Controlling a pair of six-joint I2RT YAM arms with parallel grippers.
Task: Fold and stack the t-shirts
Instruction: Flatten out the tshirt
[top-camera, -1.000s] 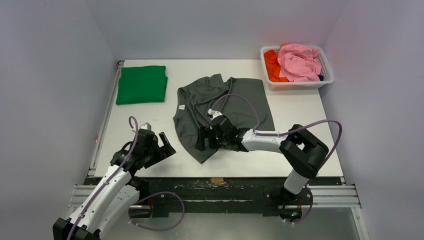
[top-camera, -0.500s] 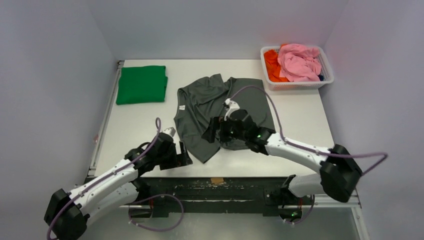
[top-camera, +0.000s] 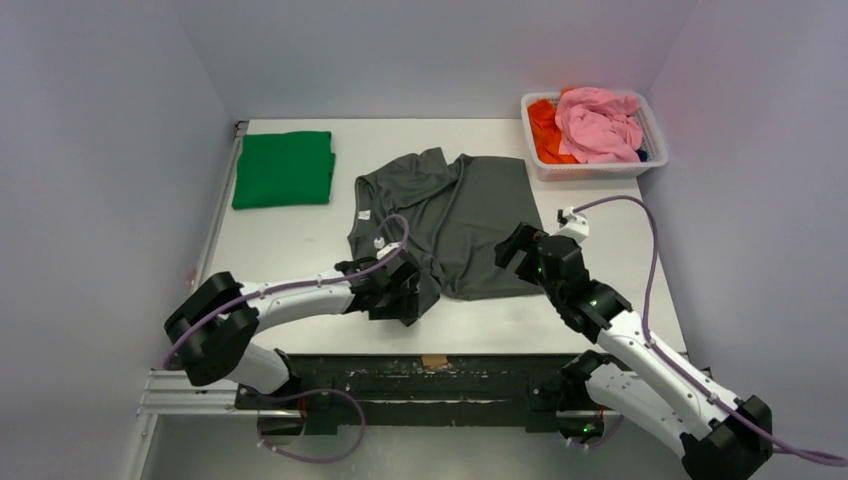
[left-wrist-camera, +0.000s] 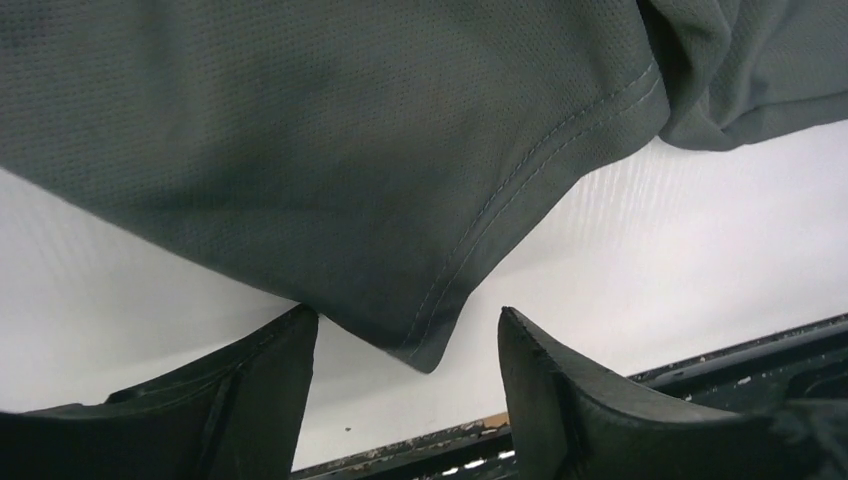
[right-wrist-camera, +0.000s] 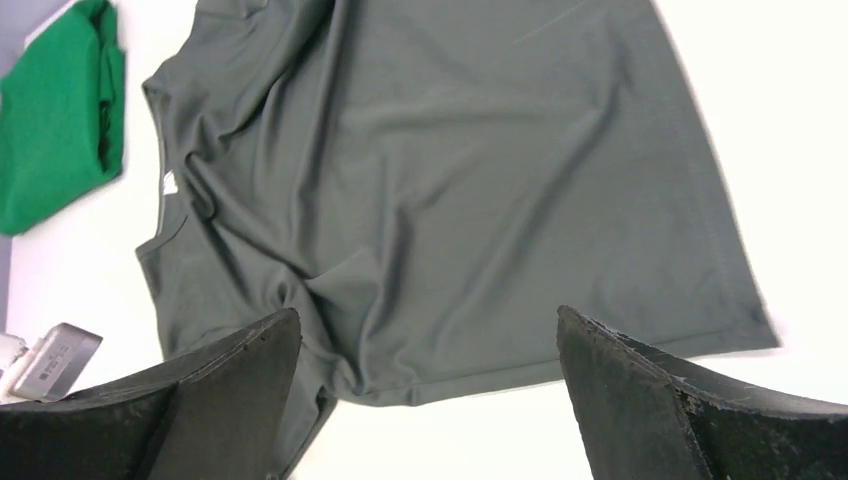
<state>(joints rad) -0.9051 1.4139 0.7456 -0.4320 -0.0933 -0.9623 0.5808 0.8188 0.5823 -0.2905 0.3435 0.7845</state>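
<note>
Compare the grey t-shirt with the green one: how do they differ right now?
The green t-shirt is folded into a compact rectangle at the far left of the table; the grey t-shirt lies spread and wrinkled mid-table. The grey t-shirt covers far more surface than the green t-shirt. The left gripper straddles the grey t-shirt's near corner, jaws apart; no gripper is near the green t-shirt. Both are plain and lie on the table.
</note>
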